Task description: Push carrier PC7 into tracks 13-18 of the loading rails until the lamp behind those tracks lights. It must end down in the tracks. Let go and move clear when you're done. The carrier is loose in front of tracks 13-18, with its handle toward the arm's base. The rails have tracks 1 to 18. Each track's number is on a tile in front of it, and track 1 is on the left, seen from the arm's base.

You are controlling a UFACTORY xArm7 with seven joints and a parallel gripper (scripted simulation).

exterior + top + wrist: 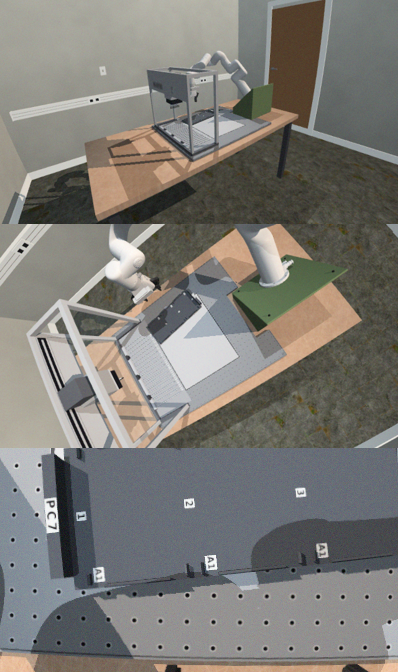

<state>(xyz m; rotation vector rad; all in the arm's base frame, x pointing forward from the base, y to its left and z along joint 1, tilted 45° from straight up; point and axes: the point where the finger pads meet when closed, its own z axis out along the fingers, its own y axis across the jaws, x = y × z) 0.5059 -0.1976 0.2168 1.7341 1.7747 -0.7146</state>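
Carrier PC7 (174, 314) (199, 117) (150, 528) is a long dark plate lying flat in front of the rails (152, 367) (183, 134), at their wall-side end. Its handle (196, 299) (51, 523), labelled PC7, points toward the arm's base. Its far end is near the rails' front edge; whether they touch is unclear. The dark positions 1, 2 and 3 face up. My gripper (153, 295) (196, 99) (263, 668) is open and empty, raised beside the carrier's wall-side long edge, over the table's edge. The track tiles are unreadable, and no lit lamp can be made out.
A frame (106, 398) (216, 109) with a dark pipetting head (173, 101) stands over the rails. A white plate (202, 348) (217, 126) lies beside the carrier. A green sloped block (289, 289) (262, 101) stands by the arm's base.
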